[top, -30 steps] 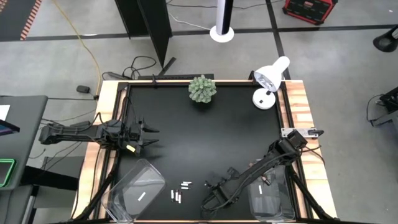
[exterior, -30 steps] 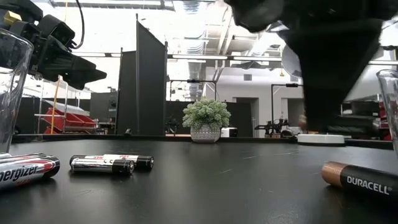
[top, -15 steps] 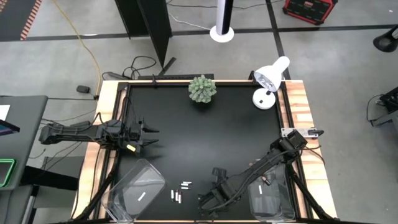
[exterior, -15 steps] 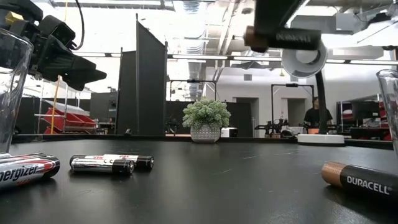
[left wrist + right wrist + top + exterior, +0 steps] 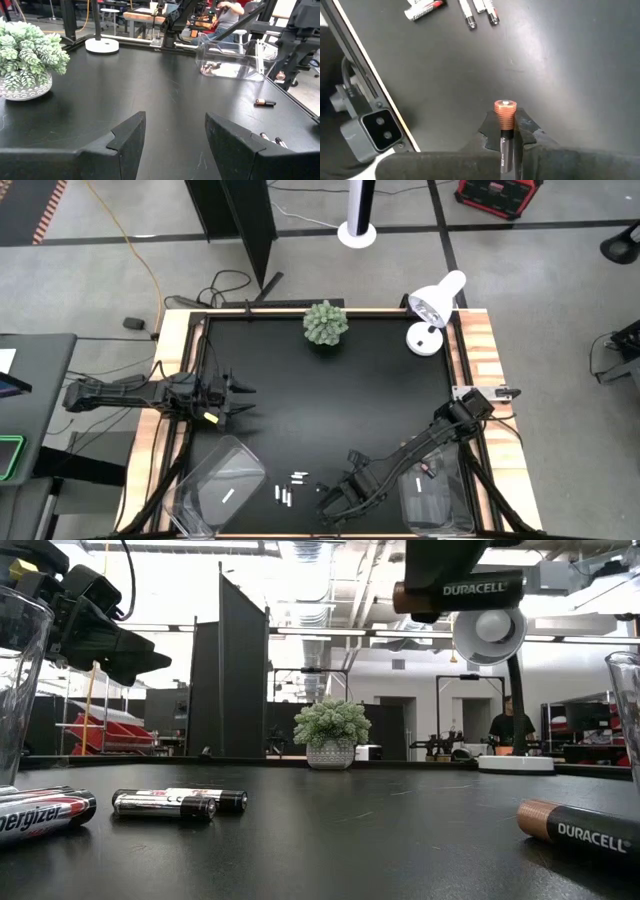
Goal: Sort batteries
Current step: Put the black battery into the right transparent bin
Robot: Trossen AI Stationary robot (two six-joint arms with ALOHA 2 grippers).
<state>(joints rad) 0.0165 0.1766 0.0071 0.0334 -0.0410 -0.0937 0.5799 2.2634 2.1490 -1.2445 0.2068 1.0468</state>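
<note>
A dark Duracell battery (image 5: 504, 131) with a copper-coloured end is pinched between the fingers of the right gripper (image 5: 506, 131), lifted clear of the black table (image 5: 330, 390); in the low view it hangs level near the top of the picture (image 5: 458, 592). From above, the right gripper (image 5: 328, 496) sits over the near edge of the table, just beside a small cluster of white batteries (image 5: 292, 485) lying on the surface. A second Duracell battery (image 5: 578, 830) lies on the table close to the low camera, on the side away from the cluster. A white label is on the left clear bin (image 5: 222, 480); the right clear bin (image 5: 432, 498) seems to hold a few dark batteries, though they are too small to be sure of. The left gripper (image 5: 238, 402) hangs with its fingers spread wide and nothing between them, near the left edge of the table, well apart from the batteries. A small potted plant (image 5: 325, 323) and a white lamp (image 5: 434, 308) stand along the far edge.
</note>
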